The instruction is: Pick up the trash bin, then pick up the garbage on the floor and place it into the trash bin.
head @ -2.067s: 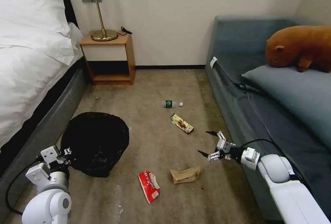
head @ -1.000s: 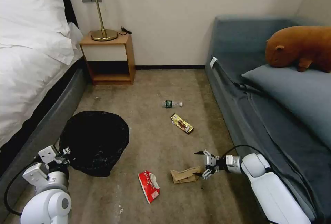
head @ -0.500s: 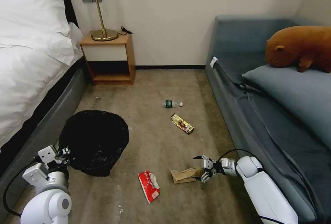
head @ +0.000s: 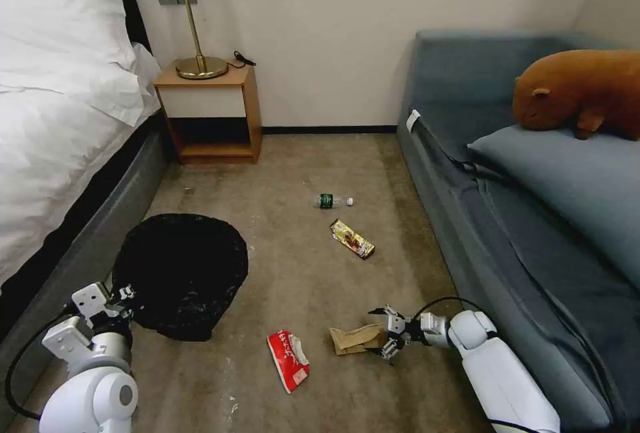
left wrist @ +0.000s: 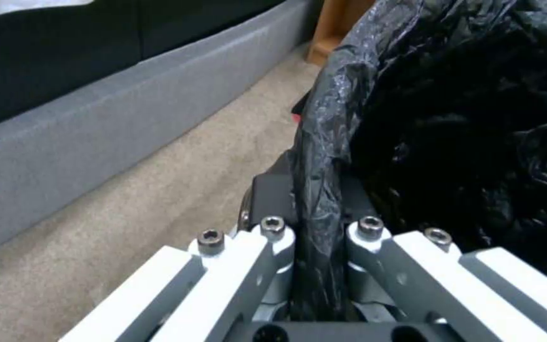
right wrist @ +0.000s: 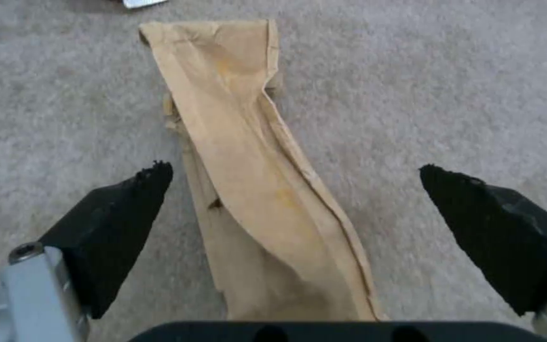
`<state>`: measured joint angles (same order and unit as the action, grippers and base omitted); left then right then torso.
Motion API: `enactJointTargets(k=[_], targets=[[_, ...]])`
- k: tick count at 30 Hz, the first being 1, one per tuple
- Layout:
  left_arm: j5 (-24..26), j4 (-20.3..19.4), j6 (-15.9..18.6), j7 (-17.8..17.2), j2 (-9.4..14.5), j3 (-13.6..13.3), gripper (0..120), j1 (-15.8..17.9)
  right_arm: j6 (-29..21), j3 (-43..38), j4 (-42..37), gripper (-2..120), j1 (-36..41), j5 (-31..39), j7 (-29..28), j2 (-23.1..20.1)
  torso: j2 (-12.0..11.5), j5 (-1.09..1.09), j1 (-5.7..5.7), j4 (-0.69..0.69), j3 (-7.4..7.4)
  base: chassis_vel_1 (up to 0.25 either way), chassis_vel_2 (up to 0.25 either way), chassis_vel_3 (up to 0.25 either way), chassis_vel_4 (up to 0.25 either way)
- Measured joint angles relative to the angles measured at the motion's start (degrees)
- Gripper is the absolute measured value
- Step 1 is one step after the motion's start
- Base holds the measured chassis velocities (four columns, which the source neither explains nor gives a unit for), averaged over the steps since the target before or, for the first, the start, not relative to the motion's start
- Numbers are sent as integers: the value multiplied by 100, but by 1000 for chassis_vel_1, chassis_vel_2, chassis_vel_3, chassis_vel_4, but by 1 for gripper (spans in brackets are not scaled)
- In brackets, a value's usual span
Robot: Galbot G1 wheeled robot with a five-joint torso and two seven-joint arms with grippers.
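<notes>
Left gripper is clamped on the bag-lined rim of the trash bin; in the left wrist view the fingers pinch a fold of the black plastic liner with no gap. Bin sits at your 10 o'clock, beside the grey bed base. Leave that arm alone.

Right gripper is low over the carpet at your 1 o'clock, jaws spread wide, holding nothing. In the right wrist view the black pads straddle the crumpled brown paper bag, one on each side, not touching it. The bag runs lengthwise away from the palm, so you're closing across its narrow width. Good line-up.

To do it well:
- Drop until the pad tips brush the pile, otherwise you'll likely only catch the top fold.
- The bag sits nearer one pad than the other. Centre it, or the closing pad will probably shove it sideways.
- Close slowly; paper is light and flat, expect it to slide or buckle.
- Lift straight up and check it hangs in the jaws before swinging to the bin.

Rest of the garbage: red-and-white packet at 12 o'clock close in, next to the paper bag; gold-brown snack wrapper and small clear bottle farther out toward 12–1 o'clock, well apart from the gripper.
</notes>
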<state>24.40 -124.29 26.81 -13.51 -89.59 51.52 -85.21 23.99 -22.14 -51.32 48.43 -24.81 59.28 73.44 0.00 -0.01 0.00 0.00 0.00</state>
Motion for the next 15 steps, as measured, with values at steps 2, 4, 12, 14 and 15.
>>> enactJointTargets(k=[2,4,12,14,15], targets=[[-3,-41,-8,-1,0,9,4,-26,22,-29,153,100,-73,-79,-4,53,0,1,0,1,0,0,0,0,0],[-4,-59,-12,-1,2,19,4,-40,44,-62,243,100,-113,-133,-5,71,0,1,0,1,0,0,0,0,0],[2,-96,-51,6,5,40,4,-66,121,-302,646,93,-225,-224,-8,89,0,0,0,0,0,0,0,0,0],[2,-117,-54,11,-2,30,4,-72,137,-328,686,90,-225,-229,-33,90,0,0,0,0,0,0,0,0,0],[2,-139,-56,17,-6,20,4,-74,154,-354,720,84,-225,-230,-65,90,0,1,0,0,0,0,0,0,0]])
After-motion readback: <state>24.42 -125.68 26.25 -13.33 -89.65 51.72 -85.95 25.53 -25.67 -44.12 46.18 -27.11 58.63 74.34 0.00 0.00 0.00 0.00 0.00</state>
